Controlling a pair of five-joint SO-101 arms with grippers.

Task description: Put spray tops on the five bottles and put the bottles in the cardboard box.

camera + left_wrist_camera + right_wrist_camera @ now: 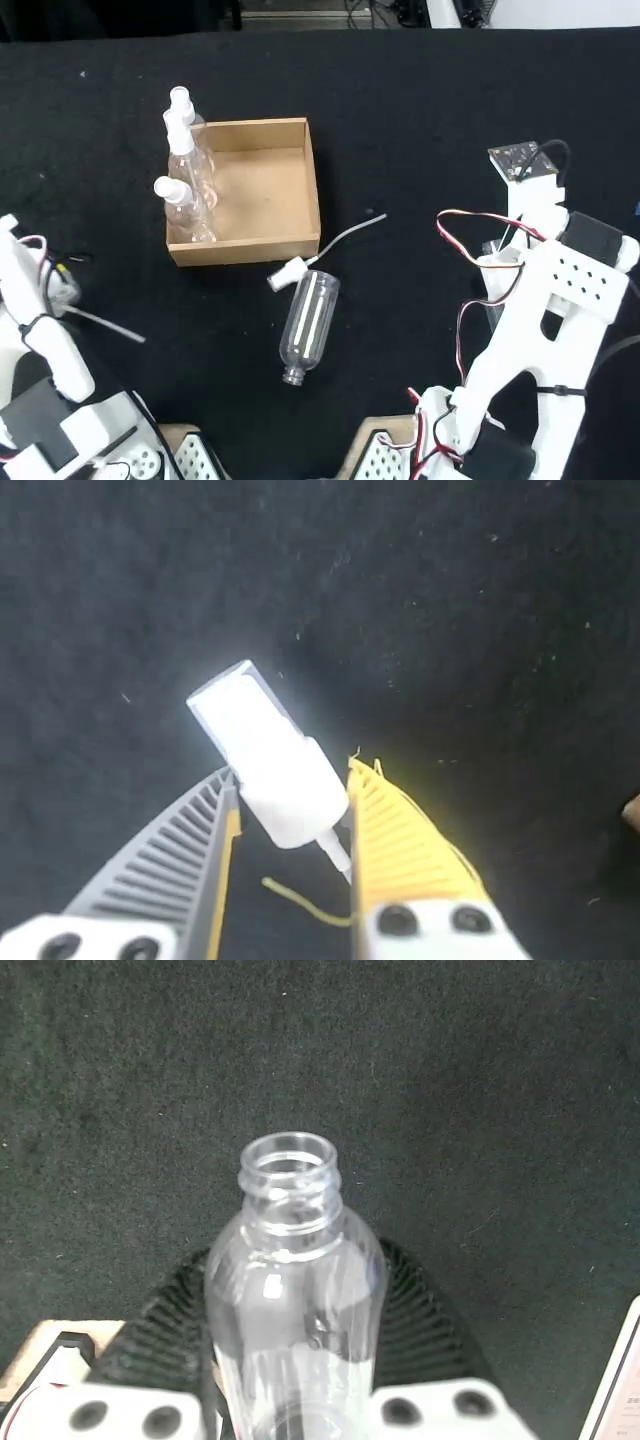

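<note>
Table (450, 100): black cloth, carrying everything below.
Right arm (560, 300): white, on the right side of the table, well apart from the box.
Left arm (40, 340): white, at the near left corner, well apart from the box.
Box (312, 190): open cardboard, left of the table's middle, its floor bare on the side toward the right arm.
Boxed bottles (190, 160): three clear ones standing upright in a row along the box wall nearest the left arm, each with a white spray top on.
Loose bottle (308, 318): clear, lying on its side on the cloth just in front of the box, with its open neck pointing away from the box and no top on it.
Held bottle (295, 1300): clear, neck open and uncapped, sticking out past the fingertips over bare cloth.
Right gripper (297, 1260): its black ribbed jaws are clenched on the held bottle's body, one on each side.
Left gripper (292, 780): one grey jaw and one yellow, grasping the held top between them above the cloth.
Held top (265, 750): white, pinched at its collar, with its nozzle head pointing away from the jaws.
Loose top (290, 272): white, on the cloth between the box's near corner and the loose bottle's base; its thin tube trails off toward the right arm.
</note>
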